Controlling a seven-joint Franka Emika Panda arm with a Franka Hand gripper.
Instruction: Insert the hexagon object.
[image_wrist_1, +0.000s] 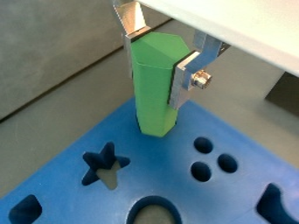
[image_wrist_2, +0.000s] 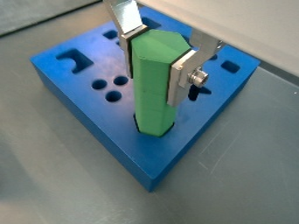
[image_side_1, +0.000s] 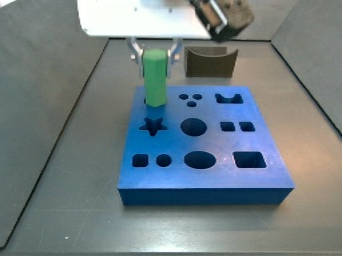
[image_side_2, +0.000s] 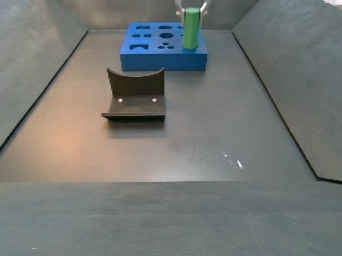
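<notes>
The hexagon object (image_wrist_1: 155, 83) is a bright green smooth prism, held upright. My gripper (image_wrist_1: 158, 63) is shut on its upper part, with a silver finger (image_wrist_1: 184, 77) flat against each side. It shows the same way in the other wrist view, gripper (image_wrist_2: 158, 63) on the peg (image_wrist_2: 155, 87). The peg's lower end meets the blue board (image_wrist_1: 70, 188) near a corner, beside the star-shaped hole (image_wrist_1: 103, 164). The end has entered a hole. In both side views the peg (image_side_1: 156, 78) (image_side_2: 193, 28) stands in the board (image_side_1: 214, 175) (image_side_2: 147, 60) under the gripper (image_side_1: 156, 48).
The board has several cut-outs: small round holes (image_wrist_1: 202, 145), an oval (image_wrist_1: 152, 211), squares (image_side_1: 250, 159). The dark fixture (image_side_2: 134, 95) stands on the grey floor apart from the board; it also shows behind the board (image_side_1: 210, 62). Grey walls close in the floor.
</notes>
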